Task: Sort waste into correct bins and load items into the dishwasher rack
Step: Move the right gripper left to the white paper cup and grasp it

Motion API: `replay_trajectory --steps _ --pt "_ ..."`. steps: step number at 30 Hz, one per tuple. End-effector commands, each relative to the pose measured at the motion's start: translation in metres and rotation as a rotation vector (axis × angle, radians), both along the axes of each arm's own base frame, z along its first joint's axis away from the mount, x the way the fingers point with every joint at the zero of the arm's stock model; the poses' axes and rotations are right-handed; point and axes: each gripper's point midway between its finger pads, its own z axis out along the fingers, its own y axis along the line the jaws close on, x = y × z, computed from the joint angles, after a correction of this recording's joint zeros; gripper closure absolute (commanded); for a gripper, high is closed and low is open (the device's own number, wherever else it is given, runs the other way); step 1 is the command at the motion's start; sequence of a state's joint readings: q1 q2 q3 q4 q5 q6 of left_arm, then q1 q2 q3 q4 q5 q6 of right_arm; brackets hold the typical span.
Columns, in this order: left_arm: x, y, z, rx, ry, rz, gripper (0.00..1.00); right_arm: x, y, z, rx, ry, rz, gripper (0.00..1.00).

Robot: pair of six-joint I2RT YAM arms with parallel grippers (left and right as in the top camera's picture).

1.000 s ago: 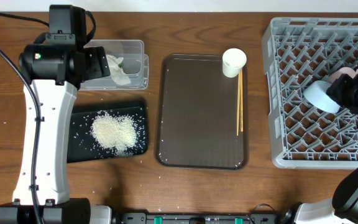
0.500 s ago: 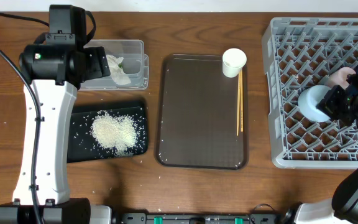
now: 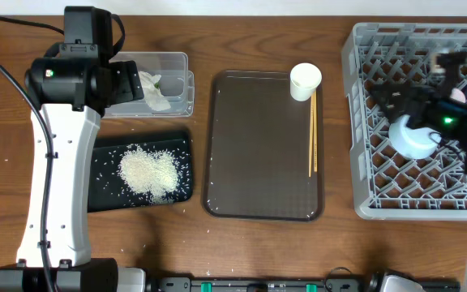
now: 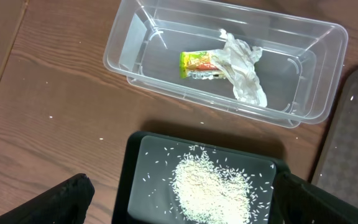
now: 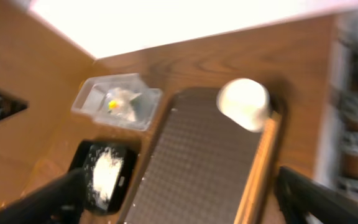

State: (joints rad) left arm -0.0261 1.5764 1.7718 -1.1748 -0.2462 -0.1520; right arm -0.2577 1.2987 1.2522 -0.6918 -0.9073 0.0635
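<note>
At the left of the worktop (image 3: 217,40) we find the tub (image 3: 173,55) at the back, the wrapper (image 4: 199,65) and napkin (image 3: 156,96) touching inside it. Just in front lies the shallow tray (image 3: 112,195), holding the rice (image 3: 148,173). In the middle lies the serving tray (image 3: 258,146), with the cup (image 3: 305,81) at its back right corner and the chopsticks (image 3: 312,138) along its right edge. At the right stands the rack (image 3: 362,162), the small bowl (image 3: 410,138) in it.

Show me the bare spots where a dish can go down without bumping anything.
Most room: the brown tray, bare left of the chopsticks and white cup. Narrow wood strips run between it and the black tray, and between it and the rack. Crowded: the black tray under rice, the clear tub, the rack around the light-blue bowl.
</note>
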Motion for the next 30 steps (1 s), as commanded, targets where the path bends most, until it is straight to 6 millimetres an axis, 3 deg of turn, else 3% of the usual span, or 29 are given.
replay_trajectory --steps 1,9,21,30 --pt "-0.002 0.003 0.002 0.012 -0.001 0.001 0.04 0.003 0.024 -0.007 -0.084 0.026 -0.011 0.01" --pt "-0.002 0.003 0.002 0.012 -0.002 0.001 0.04 0.028 0.073 -0.061 -0.445 0.148 -0.054 0.01" --pt "-0.002 0.003 0.002 0.012 -0.001 0.001 0.04 0.101 0.101 -0.083 -0.621 0.342 0.056 0.01" --pt "-0.002 0.003 0.002 0.012 -0.001 0.001 0.04 0.122 0.131 -0.165 -0.677 0.450 0.152 0.05"
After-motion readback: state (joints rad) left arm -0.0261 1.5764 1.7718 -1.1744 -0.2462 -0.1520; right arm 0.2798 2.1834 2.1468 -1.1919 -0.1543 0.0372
